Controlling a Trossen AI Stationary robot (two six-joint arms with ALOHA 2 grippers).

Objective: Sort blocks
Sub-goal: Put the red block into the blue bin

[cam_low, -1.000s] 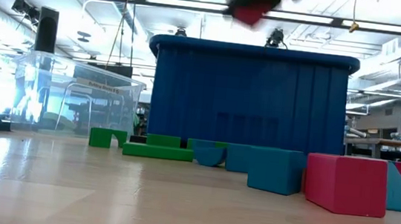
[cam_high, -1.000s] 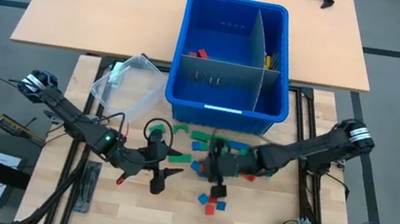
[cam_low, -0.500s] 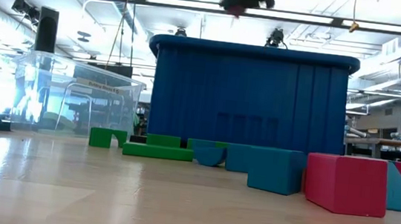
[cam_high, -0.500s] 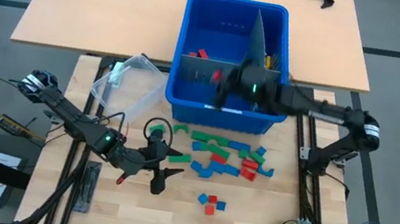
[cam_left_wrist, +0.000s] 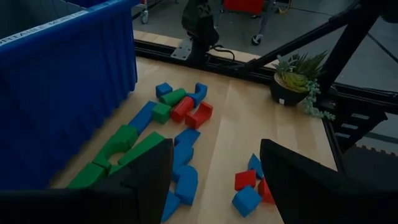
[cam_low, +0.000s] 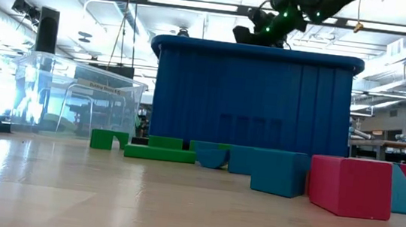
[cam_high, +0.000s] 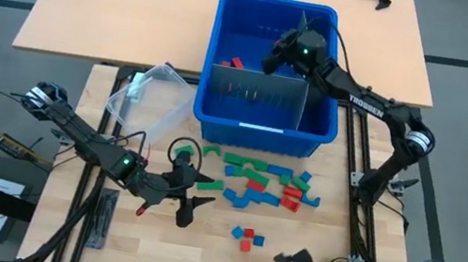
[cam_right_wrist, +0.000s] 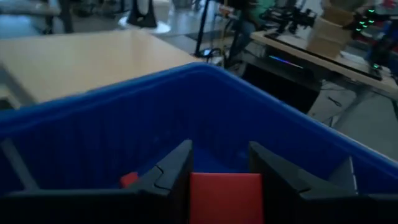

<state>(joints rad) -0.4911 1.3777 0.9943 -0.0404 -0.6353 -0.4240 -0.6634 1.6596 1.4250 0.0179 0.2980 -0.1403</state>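
Right claw [cam_right_wrist: 219, 180] carried block [cam_right_wrist: 226, 196] (red) binward.

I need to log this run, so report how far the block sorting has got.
Done: a few red blocks and a yellow piece already lie in separate compartments of the blue bin. In hand: the right tool hangs over the bin's rear-left compartment with a red block between its fingers. Left: a spread of green, blue and red blocks lies on the table in front of the bin, near the idle, open left tool.
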